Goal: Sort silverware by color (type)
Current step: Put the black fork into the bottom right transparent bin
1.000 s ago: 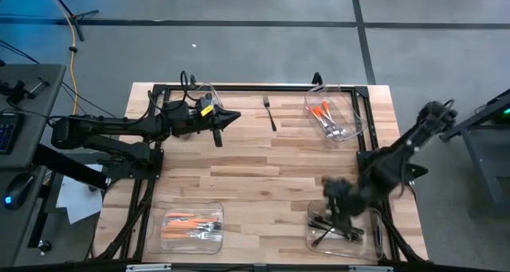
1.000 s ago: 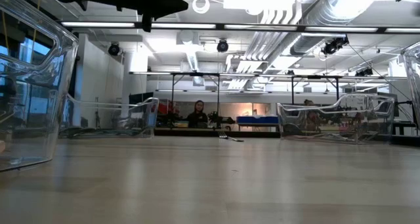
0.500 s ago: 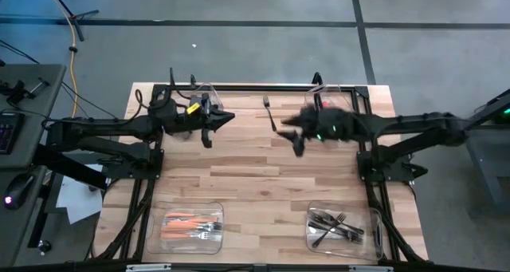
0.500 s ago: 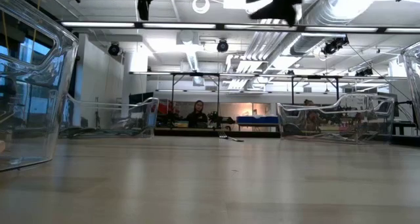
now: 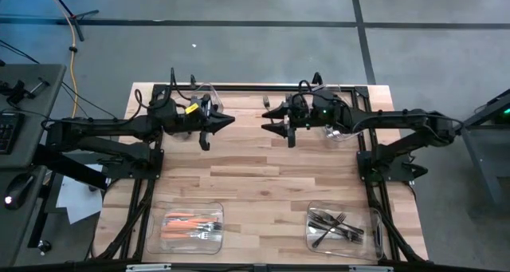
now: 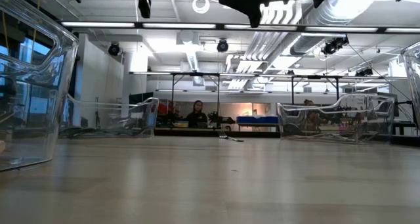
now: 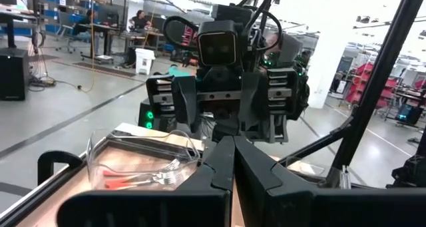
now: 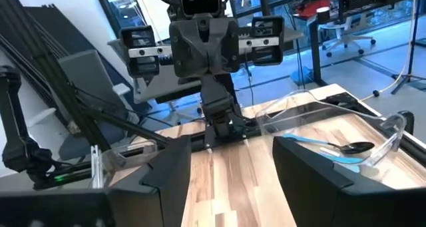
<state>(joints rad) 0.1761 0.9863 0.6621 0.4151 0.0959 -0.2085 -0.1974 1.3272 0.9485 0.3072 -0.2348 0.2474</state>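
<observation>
Both grippers hover level above the far half of the table, tips facing each other. My left gripper (image 5: 231,119) (image 7: 233,146) is shut and holds nothing. My right gripper (image 5: 266,119) (image 8: 229,180) is open and has nothing between its fingers. A dark fork (image 5: 267,102) (image 6: 230,138) lies flat on the wood just below and beyond the right gripper, which partly covers it. Sorted silverware lies in four clear bins: orange pieces (image 5: 190,225), dark forks (image 5: 335,224), red-orange pieces (image 7: 133,180) and a teal spoon (image 8: 331,147).
The bins stand at the table's corners: near left (image 5: 163,234), near right (image 5: 370,240), far right (image 5: 351,104) and far left (image 5: 209,90), under the left arm. A black frame (image 5: 239,87) runs round the table. Bare wood (image 5: 255,184) fills the middle.
My right gripper has swung from over the near right bin toward the far edge and the table's middle. It has risen and turned from pointing down to level, and stays open. My left gripper has drawn back slightly toward the table's left and stays shut.
</observation>
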